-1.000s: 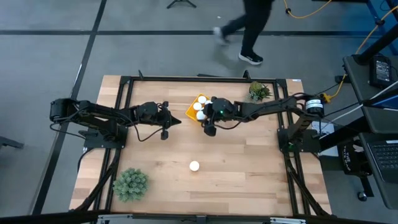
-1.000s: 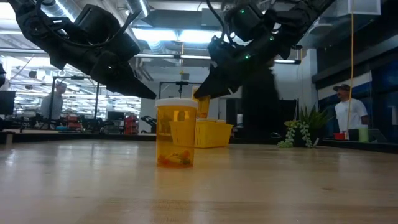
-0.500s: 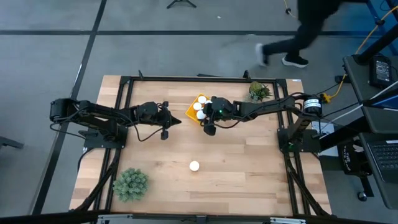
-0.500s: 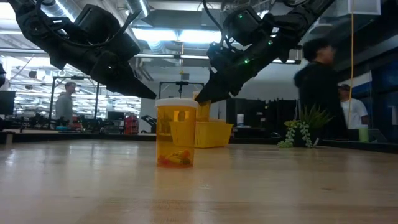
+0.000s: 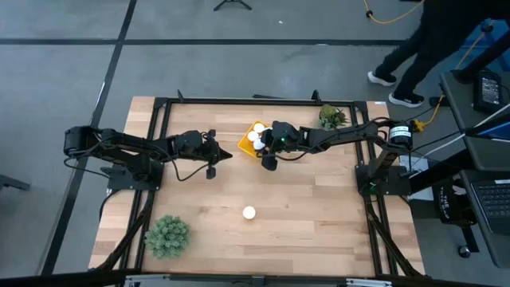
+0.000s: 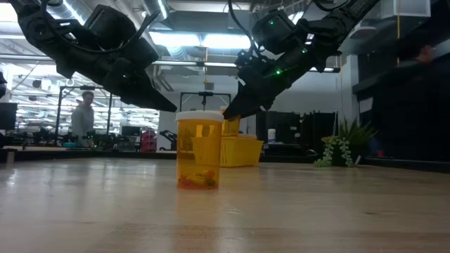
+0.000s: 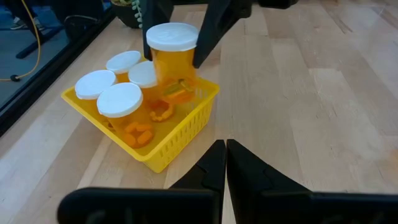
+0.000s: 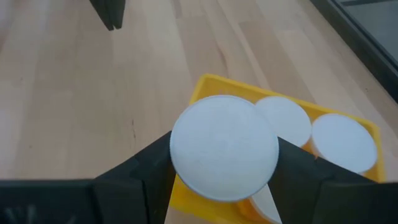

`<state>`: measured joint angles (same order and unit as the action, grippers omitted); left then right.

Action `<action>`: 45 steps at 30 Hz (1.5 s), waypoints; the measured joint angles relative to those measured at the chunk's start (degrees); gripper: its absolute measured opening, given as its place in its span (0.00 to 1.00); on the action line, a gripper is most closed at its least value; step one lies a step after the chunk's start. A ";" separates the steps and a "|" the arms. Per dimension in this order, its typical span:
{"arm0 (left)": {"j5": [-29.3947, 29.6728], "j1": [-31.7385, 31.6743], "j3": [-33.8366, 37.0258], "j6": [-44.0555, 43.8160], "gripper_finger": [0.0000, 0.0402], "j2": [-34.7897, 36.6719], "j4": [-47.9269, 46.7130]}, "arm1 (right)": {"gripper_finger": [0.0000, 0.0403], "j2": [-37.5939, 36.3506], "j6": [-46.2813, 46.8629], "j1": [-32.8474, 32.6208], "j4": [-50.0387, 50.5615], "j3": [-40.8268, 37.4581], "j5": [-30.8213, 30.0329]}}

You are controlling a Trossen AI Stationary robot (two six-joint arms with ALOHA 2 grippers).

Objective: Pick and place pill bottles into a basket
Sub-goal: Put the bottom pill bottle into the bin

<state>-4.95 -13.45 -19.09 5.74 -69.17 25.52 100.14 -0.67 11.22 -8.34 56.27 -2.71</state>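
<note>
The yellow basket (image 7: pixel 180 127) stands at the table's far middle with several white-capped orange pill bottles (image 7: pixel 118 102) upright in it. My right gripper (image 5: pixel 261 147) is shut on another pill bottle (image 7: pixel 172 59), which stands higher than those in the basket, above the corner nearest that gripper. A further pill bottle (image 5: pixel 249 213) stands alone on its base on the near middle of the table, also seen in the low view (image 6: pixel 199 151). My left gripper (image 5: pixel 229 153) waits shut to the left of the basket, pointing at it. My right gripper pinches the bottle between its two fingers (image 8: pixel 146 171), which lie on opposite sides of its body (image 7: pixel 189 62) just under the white cap (image 8: pixel 224 146). The fingers slant down from the table's right side. The bottle is upright and lifted, its lower end at the basket's corner.
A green plant (image 5: pixel 167 235) sits at the near left corner and another (image 5: pixel 332 118) at the far right. The black frame (image 5: pixel 159 108) runs round the table. A person's legs (image 5: pixel 422 44) pass on the floor beyond the far right.
</note>
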 joint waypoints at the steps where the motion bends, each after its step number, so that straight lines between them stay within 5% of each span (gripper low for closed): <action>1: 0.00 0.01 0.00 0.00 0.03 0.00 0.00 | 0.54 0.00 0.01 0.04 0.02 0.00 0.01; 45: 0.00 -0.01 0.00 1.03 0.03 0.01 -0.02 | 0.54 5.20 -5.65 0.11 -2.75 0.00 2.39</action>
<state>-4.95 -13.45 -19.09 6.76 -69.16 25.50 105.34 -6.33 11.33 -11.09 56.27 -0.32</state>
